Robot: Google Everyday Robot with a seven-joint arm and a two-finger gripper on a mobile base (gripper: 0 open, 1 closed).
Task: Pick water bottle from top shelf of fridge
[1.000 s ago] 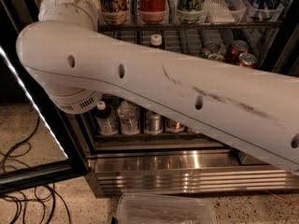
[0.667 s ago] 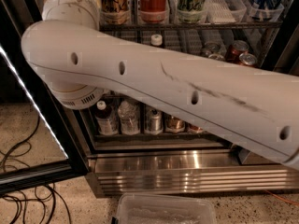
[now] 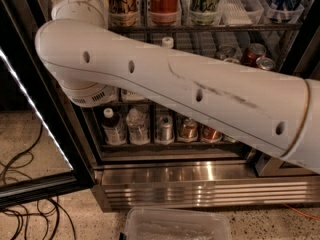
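The fridge (image 3: 200, 184) stands open in front of me, with a ribbed steel base. Its top shelf (image 3: 240, 28) is a dark wire rack with white slotted dividers. It holds a gold can (image 3: 122, 4), a red Coca-Cola can (image 3: 164, 3) and a green-and-white can (image 3: 206, 3). The water bottle is in view on the bottom rack. My white arm (image 3: 190, 91) crosses the picture from lower right to upper left, and its end rises past the top edge at the left (image 3: 80, 4). The gripper is out of view above the frame.
A white cap (image 3: 167, 41) peeks over the arm at the middle rack, with can tops (image 3: 252, 54) to the right. The bottom rack holds a dark bottle (image 3: 114, 126), a crinkled clear bottle (image 3: 137, 126) and cans (image 3: 189, 129). The open door (image 3: 35, 114) stands left. Cables (image 3: 25, 209) and a clear bin (image 3: 175, 226) lie on the floor.
The arm's elbow has shifted a little to the right, toward the fridge. The shelves and their contents have not moved.
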